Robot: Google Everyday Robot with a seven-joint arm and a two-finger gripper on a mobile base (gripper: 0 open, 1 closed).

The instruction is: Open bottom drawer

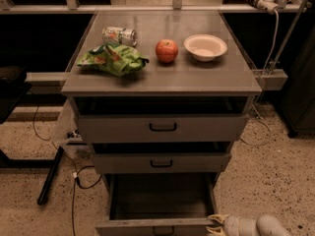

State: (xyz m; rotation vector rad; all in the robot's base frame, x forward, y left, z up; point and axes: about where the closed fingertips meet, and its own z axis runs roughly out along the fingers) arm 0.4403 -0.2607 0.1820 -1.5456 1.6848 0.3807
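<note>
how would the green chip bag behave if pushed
The green chip bag looks crumpled and puffy, so it is probably light and floppy. Lying flat, it would likely slide, not roll. The gripper sits low by the right front corner of the open bottom drawer.

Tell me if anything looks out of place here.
The can lies on its side behind the chip bag. The bottom drawer stands pulled well out, with the gripper at its front right corner. Nothing looks spilled or damaged.
</note>
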